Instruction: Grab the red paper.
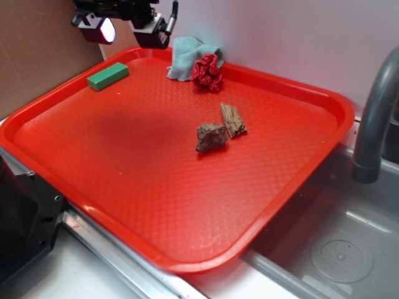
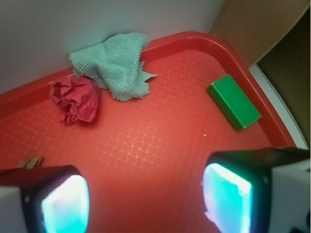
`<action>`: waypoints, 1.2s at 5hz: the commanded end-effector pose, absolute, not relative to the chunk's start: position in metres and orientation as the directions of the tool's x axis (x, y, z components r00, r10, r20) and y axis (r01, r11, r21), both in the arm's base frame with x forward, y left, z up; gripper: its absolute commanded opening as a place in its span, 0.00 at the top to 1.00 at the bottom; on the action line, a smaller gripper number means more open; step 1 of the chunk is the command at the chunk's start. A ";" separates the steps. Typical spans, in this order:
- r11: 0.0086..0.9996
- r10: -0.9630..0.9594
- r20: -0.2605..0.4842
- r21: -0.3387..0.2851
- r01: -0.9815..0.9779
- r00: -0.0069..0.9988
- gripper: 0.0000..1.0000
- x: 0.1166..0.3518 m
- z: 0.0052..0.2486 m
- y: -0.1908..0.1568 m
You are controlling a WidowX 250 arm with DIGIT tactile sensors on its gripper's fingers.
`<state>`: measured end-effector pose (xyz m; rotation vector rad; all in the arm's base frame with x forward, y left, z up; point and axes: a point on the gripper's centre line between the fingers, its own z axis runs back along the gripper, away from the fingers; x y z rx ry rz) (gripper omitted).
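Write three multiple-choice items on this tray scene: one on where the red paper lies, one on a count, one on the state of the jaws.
1. Where does the red paper lie?
A. Beside the blue-green cloth at the tray's far rim
B. On the green block
C. In the sink

2. How many brown chunks lie mid-tray?
A. One
B. Two
C. Four

3. How does the gripper stand?
A. Shut on the paper
B. Shut on the block
C. Jaws apart, holding nothing

Answers: 1 A, the wad touches the cloth's edge by the far rim. 2 B, a rock chunk and a wood piece lie side by side. 3 C, the wrist view shows bare tray between the jaws.
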<state>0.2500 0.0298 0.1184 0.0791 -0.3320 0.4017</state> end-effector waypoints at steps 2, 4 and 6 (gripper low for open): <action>0.928 0.336 0.451 -0.006 -0.373 0.827 0.00 0.318 0.071 0.018; 0.961 0.242 0.448 0.013 -0.277 0.861 0.12 0.325 0.039 0.015; 0.972 0.182 0.471 0.048 -0.231 0.863 1.00 0.326 0.041 0.015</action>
